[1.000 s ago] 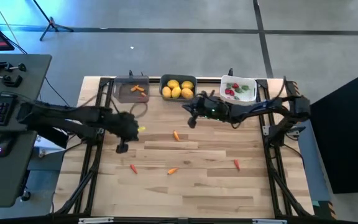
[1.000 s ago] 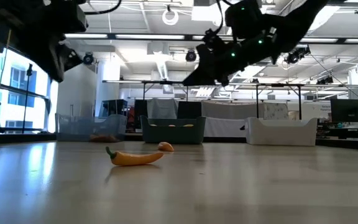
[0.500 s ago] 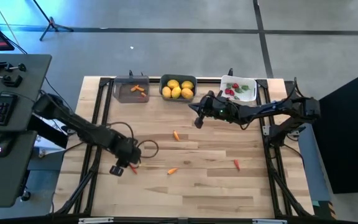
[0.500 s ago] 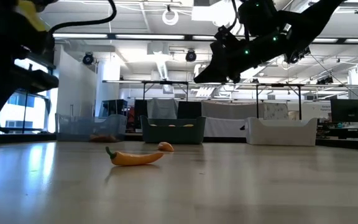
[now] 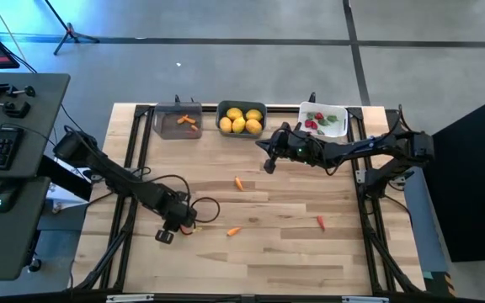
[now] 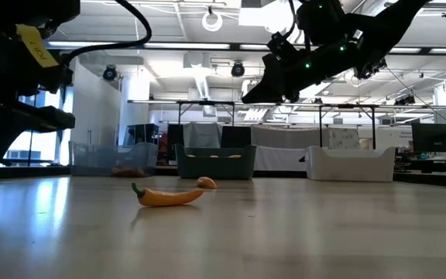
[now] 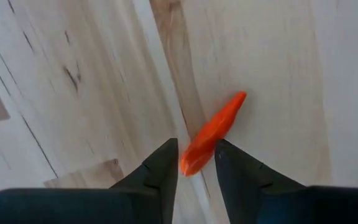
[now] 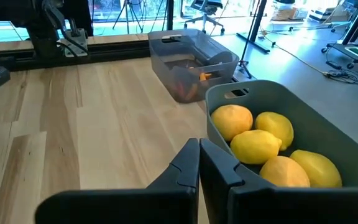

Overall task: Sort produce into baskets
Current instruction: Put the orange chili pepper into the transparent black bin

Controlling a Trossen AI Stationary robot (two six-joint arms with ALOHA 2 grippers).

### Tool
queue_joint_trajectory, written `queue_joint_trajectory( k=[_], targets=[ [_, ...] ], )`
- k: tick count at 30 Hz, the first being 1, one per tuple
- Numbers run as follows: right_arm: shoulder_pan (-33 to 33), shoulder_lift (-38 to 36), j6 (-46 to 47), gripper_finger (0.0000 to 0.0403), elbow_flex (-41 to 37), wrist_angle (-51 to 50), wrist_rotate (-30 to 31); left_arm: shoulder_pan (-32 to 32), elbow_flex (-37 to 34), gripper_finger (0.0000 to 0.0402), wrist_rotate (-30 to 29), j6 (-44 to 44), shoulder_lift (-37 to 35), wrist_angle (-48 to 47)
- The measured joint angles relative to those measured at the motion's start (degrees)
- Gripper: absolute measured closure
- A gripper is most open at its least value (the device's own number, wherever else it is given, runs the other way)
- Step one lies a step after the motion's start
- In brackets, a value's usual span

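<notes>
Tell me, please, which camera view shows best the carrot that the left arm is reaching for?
The left wrist view: the carrot lies on the wood, one end between the left gripper and its open jaws. The high view has the gripper covering it; in the low and right wrist views I cannot find it.

From above, the left gripper [image 5: 178,224] hid the carrot [image 7: 211,133] beneath it. The white basket's [image 5: 338,113] red and green bits [image 5: 313,121], beyond the right gripper [image 5: 267,164], were too small to identify.
</notes>
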Motion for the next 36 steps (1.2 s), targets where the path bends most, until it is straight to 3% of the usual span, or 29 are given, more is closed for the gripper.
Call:
queue_joint_trajectory(
  k=[9, 14, 17, 24, 33, 36],
  targets=[
    [0.0, 0.0, -1.1, 0.0403, 0.0, -0.8, 0.0, -0.4, 0.1, 0.0352, 2.3, 0.4, 2.5, 0.3],
    [0.0, 0.0, -1.3, 0.0403, 0.0, -1.5, 0.0, 0.6, 0.1, 0.0393, -0.3, -0.1, 1.7, -0.6],
    [0.0, 0.0, -1.5, 0.0403, 0.0, -1.7, 0.0, 3.4, 0.0, 0.0396, -3.4, -2.6, 0.1, -0.8],
    [0.0, 0.0, -2.6, 0.0403, 0.0, -1.7, 0.0, 15.5, 0.1, 0.0401, -8.5, -8.5, -5.3, -0.2],
    [0.0, 0.0, -2.4, 0.0403, 0.0, -2.0, 0.0, 37.4, 3.3, 0.0401, -26.3, -13.9, -14.9, -0.1],
    [0.0, 0.1, -2.4, 0.0403, 0.0, -2.5, 0.0, 46.0, 3.3, 0.0401, -29.4, -14.9, -16.3, -0.2]
  ],
)
